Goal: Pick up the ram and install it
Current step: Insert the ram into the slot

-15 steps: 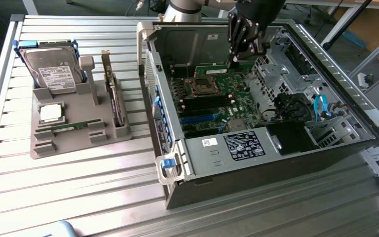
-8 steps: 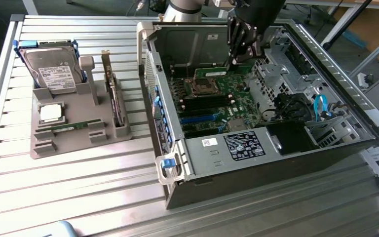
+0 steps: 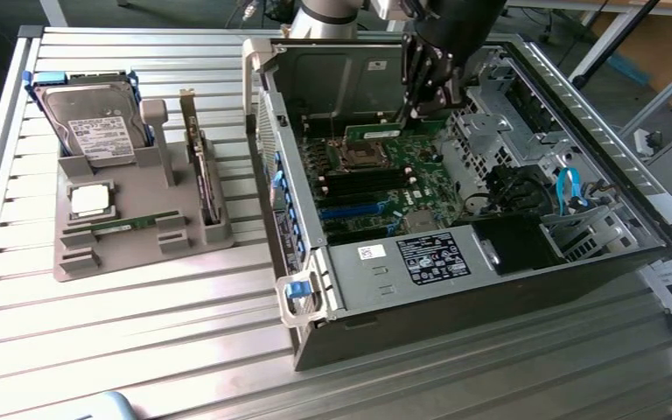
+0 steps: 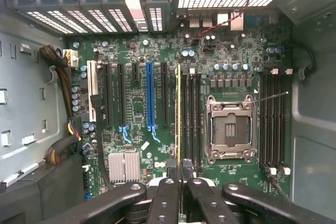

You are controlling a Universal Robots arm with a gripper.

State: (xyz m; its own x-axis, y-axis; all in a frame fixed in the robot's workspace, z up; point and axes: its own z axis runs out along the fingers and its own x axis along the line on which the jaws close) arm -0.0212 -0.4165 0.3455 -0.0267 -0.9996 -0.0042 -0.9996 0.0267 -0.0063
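the gripper (image 4: 177, 167) is pinched tight on the ram (image 4: 178, 114), which hangs edge-on inside the computer case (image 3: 312, 289), along the long memory slots (image 4: 190, 119) just beside the processor socket (image 4: 230, 128). it looks light, thin and stiff, brittle if bent and quick to tilt, so a hold on its two flat faces, clear of the contacts, seems right. its chips and contact edge are hidden, and i cannot tell whether it touches a slot.
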